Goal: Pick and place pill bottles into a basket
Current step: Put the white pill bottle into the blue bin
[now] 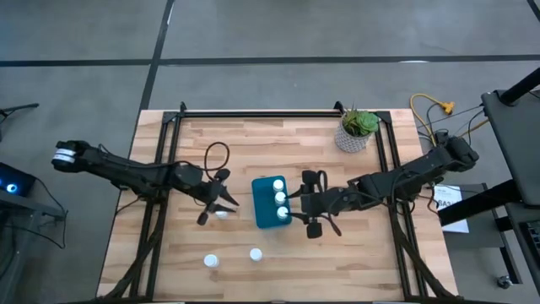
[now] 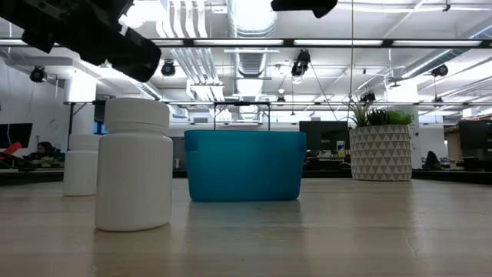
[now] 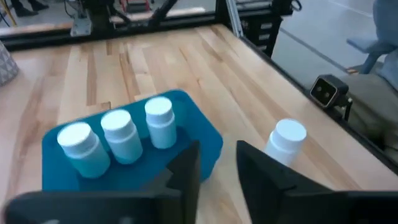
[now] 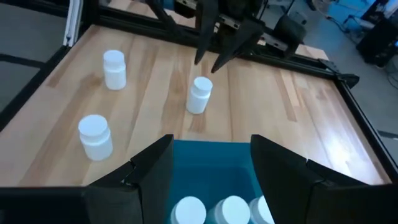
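Observation:
The teal basket (image 1: 270,201) stands mid-table with three white pill bottles (image 1: 279,198) upright inside; they also show in the left wrist view (image 3: 121,134). My left gripper (image 1: 224,201) is open and empty, just left of the basket. It is above a bottle (image 4: 199,93) that stands on the table. Two more bottles (image 1: 211,261) (image 1: 256,253) stand nearer the near edge. My right gripper (image 1: 295,207) is partly open and empty at the basket's right side.
A white patterned pot with a green plant (image 1: 358,131) stands at the far right of the table. Dark frame rails run along the table's left, right and far sides (image 1: 253,112). Bare wood lies near the front right.

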`<state>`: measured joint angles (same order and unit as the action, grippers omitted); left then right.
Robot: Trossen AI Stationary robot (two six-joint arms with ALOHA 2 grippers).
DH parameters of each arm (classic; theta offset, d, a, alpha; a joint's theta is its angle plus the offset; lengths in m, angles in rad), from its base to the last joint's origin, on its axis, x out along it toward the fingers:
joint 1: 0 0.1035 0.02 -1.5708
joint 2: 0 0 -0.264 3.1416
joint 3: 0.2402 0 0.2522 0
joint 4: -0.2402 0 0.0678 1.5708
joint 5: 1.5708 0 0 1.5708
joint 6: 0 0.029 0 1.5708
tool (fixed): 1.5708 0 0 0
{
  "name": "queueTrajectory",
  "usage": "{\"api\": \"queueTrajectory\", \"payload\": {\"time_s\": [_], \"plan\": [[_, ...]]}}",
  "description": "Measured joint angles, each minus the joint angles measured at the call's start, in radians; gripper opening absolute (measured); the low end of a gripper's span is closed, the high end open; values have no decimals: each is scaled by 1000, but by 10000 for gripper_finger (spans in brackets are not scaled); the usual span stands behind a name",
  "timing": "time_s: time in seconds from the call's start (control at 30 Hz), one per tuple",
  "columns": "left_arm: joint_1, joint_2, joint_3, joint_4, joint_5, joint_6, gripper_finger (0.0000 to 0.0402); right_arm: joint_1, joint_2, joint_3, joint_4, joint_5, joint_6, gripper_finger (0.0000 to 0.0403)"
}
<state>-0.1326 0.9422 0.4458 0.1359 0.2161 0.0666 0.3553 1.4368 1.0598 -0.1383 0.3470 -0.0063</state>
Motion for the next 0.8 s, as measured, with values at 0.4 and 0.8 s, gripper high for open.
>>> {"api": "queueTrajectory", "payload": {"time_s": [0.4,0.8], "plan": [[0,-22,0,-22,1,-8,160,0,-4,-2,-5,0,-54,206],[2,-42,1,-267,-6,-36,161,0,-3,-2,-5,31,-112,206]]}}
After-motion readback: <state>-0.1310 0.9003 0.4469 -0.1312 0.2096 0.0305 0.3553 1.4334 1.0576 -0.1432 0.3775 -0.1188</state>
